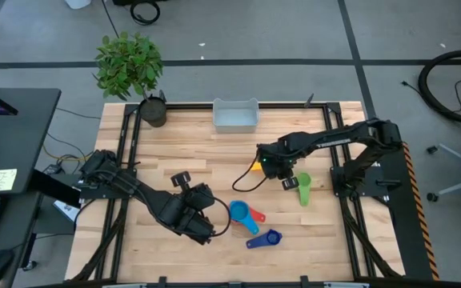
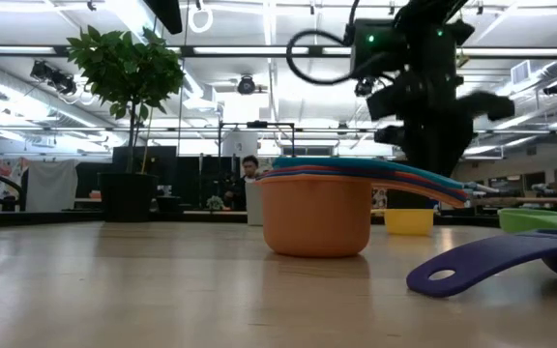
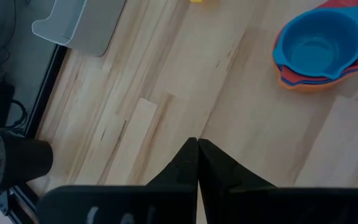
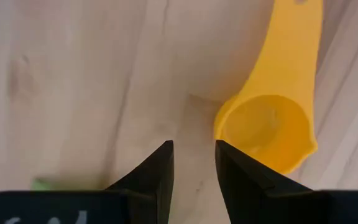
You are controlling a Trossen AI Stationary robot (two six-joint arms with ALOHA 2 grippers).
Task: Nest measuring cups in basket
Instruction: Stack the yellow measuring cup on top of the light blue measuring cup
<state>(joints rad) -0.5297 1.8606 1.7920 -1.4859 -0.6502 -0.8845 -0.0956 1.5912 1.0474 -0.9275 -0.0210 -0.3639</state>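
Left tool [image 1: 201, 226] raised well above the wooden surface [image 1: 214, 160], front-left area, fingers [image 3: 191, 168] pressed together, holding nothing. Same tool in its wrist view [image 3: 197, 163] pointing toward the stacked cups and the basket. Left of it at the back corner: dark round pot [image 1: 154, 110] with leafy plant [image 1: 130, 62], just beside the surface frame.

Basket [image 1: 236, 117], pale grey-white, at back edge near centre, well apart from both tools; corner of it also seen in left wrist view [image 3: 79, 28]. Cannot tell any contents from above.

Stack of nested cups [image 1: 243, 214] just right of left tool, blue on top, red and orange beneath, handles fanned right. In low view the orange cup [image 2: 317, 215] at bottom of stack, upright on the surface. In left wrist view, blue top cup [image 3: 316, 45] open side up.

Purple-blue cup [image 1: 267, 238] near front, just right of stack, apart from it; its handle [image 2: 491, 263] lying flat in low view.

Right tool [image 1: 277, 170] hovering right of centre, fingers [image 4: 157, 171] parted narrowly, gripping nothing. Yellow cup [image 4: 272, 127] just beside the fingertips, not between them, upright, open side up; seen from above as a yellow sliver [image 1: 255, 166] at the tool's left.

Green cup [image 1: 303, 189] just right of right tool, resting on the surface.
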